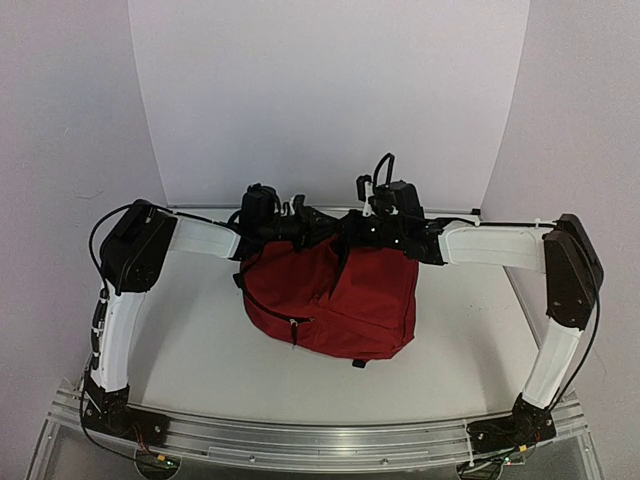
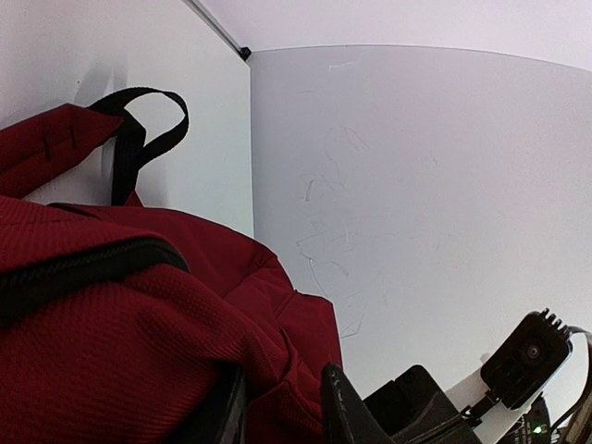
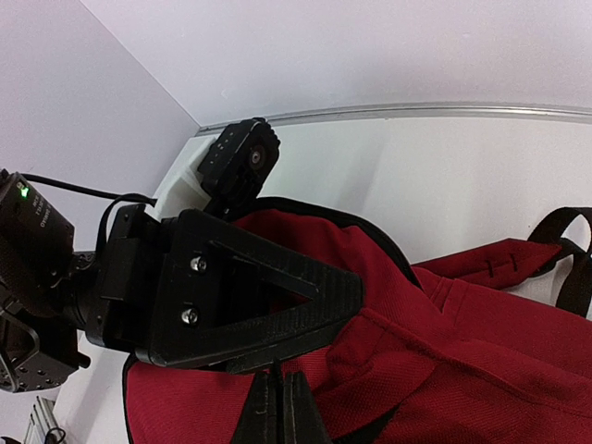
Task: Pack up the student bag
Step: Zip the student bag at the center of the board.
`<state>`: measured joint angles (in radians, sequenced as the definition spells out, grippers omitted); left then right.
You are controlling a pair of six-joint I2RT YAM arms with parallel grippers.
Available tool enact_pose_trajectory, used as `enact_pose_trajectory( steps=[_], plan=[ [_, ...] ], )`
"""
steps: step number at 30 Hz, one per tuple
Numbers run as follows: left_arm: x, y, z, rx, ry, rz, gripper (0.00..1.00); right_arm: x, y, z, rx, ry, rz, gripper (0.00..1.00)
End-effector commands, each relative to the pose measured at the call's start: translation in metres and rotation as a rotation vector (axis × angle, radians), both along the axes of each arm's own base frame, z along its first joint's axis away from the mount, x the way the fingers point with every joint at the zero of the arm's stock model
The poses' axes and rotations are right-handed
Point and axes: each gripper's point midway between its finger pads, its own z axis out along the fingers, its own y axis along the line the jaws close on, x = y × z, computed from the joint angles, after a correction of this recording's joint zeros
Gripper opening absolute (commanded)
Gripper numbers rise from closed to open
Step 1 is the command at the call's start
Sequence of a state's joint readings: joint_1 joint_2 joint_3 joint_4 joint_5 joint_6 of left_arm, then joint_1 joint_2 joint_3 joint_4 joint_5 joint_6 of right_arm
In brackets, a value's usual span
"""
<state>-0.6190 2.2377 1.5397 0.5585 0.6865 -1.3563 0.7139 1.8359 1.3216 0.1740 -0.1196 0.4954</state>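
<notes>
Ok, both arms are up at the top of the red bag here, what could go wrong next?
1. The left jaws pinch only a thin fold of the student bag; soft fabric may slip free and the bag sag.
2. The two sets of jaws sit very close together, so the arms might collide.
3. The loose black strap could snag.

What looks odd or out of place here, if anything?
Only the bag: it sags crumpled and lopsided on the table, its top edge pinched by the left gripper and the right gripper, one strap trailing behind. Nothing looks spilled or torn.
</notes>
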Motion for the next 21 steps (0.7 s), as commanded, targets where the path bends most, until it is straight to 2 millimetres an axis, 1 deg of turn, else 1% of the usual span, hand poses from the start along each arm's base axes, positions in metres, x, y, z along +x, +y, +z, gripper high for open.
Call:
enact_pose_trajectory(
  steps=[1, 3, 6, 9, 12, 18, 21],
  plan=[
    [-0.001, -0.010, 0.018, -0.051, -0.054, -0.035, 0.14, -0.010, 0.013, 0.030, 0.041, -0.080, 0.064, 0.00],
    [0.001, -0.005, 0.014, -0.043, -0.057, -0.014, 0.06, -0.011, 0.014, 0.030, 0.045, -0.077, 0.069, 0.00],
    [0.011, 0.007, 0.007, -0.034, -0.054, 0.025, 0.00, -0.015, 0.010, 0.031, 0.032, -0.081, 0.049, 0.00],
    [0.013, 0.012, 0.004, -0.059, -0.039, 0.028, 0.00, -0.024, 0.009, 0.029, 0.020, -0.080, 0.073, 0.00],
    [0.015, 0.016, 0.002, -0.064, -0.032, 0.027, 0.00, -0.037, 0.014, 0.031, 0.031, -0.078, 0.132, 0.00],
    [0.021, 0.025, -0.001, -0.074, -0.020, 0.045, 0.00, -0.074, 0.027, 0.051, 0.023, -0.133, 0.225, 0.00],
    [0.025, 0.029, -0.003, -0.074, -0.017, 0.054, 0.00, -0.089, 0.032, 0.056, 0.020, -0.135, 0.258, 0.00]
  ],
)
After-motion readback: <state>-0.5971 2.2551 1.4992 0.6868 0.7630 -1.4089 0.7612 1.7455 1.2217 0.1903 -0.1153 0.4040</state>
